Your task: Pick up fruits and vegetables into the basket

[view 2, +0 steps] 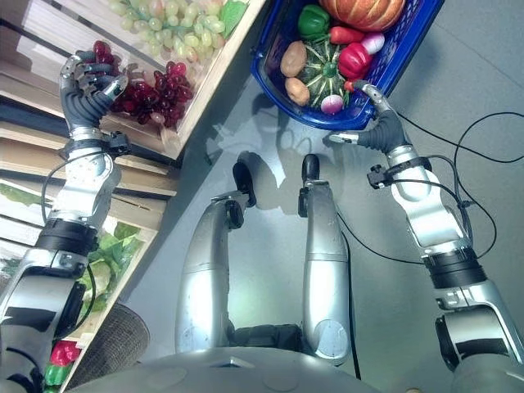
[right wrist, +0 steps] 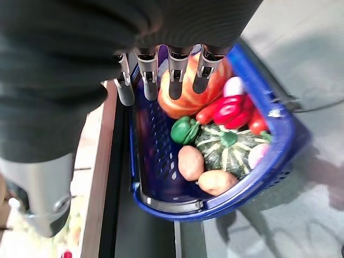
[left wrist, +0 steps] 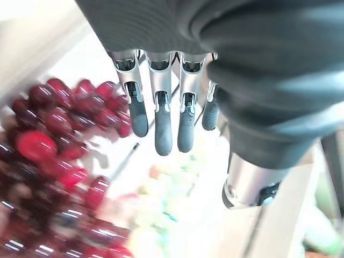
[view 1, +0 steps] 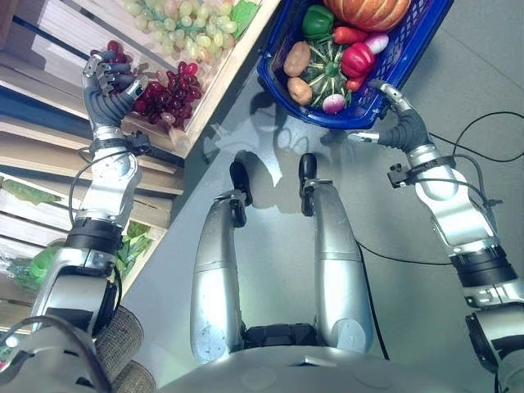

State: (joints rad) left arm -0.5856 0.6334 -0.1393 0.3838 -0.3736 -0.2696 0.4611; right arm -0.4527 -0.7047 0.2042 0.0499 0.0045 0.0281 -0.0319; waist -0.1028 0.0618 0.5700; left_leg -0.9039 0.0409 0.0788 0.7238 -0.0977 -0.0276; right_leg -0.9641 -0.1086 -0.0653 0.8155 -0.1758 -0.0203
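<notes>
A bunch of red grapes (view 1: 168, 94) lies in a wooden crate (view 1: 214, 92) on the shelf at my left, with green grapes (view 1: 184, 20) beyond it. My left hand (view 1: 110, 82) hovers over the red grapes (left wrist: 48, 134), open, its fingers (left wrist: 163, 129) holding nothing. A blue basket (view 1: 344, 121) stands on the floor ahead. It holds a pumpkin (view 1: 368, 10), a red pepper (view 1: 358, 59), a green pepper (view 1: 318, 20), a striped green squash (view 1: 325, 72) and potatoes (view 1: 296, 59). At the basket's near right corner, above the rim (right wrist: 258, 177), my right hand (view 1: 401, 123) is open and empty.
Wooden shelves with more crates run down the left side, with leafy greens (view 1: 131, 241) lower down. A woven wicker container (view 1: 119, 336) sits at the bottom left. Grey floor (view 1: 458, 65) stretches between the shelves and the basket and off to the right.
</notes>
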